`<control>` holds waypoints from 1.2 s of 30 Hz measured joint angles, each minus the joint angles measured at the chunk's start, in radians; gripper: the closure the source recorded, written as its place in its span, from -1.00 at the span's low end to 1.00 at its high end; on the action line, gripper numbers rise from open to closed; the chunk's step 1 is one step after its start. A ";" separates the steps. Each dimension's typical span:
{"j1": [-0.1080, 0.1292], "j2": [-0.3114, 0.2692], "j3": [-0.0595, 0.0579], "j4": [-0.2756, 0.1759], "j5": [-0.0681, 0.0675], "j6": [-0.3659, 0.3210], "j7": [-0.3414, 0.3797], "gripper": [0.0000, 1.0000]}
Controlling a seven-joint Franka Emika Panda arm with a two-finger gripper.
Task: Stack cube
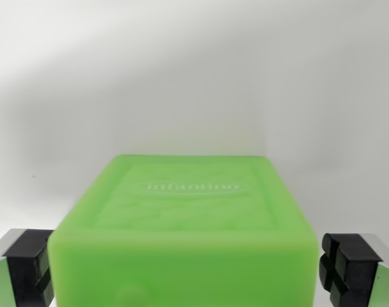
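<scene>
A bright green soft cube (185,211) with a raised "infantino" logo on its top face fills the lower middle of the wrist view. It rests on a white surface (194,83). My gripper (185,268) straddles it, jaws spread wide. The left black fingertip (28,265) sits against the cube's left side and the right black fingertip (348,265) sits just beside its right side. The pads do not visibly squeeze the cube. The cube's front face runs off the bottom edge. No second cube is in view.
Only the plain white surface stretches behind the cube, with a soft shadow around it.
</scene>
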 joint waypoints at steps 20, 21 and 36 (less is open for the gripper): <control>0.000 0.003 0.000 0.002 0.000 0.002 0.000 1.00; 0.000 0.003 0.000 0.002 0.000 0.002 0.000 1.00; 0.000 0.003 0.000 0.002 0.000 0.002 0.000 1.00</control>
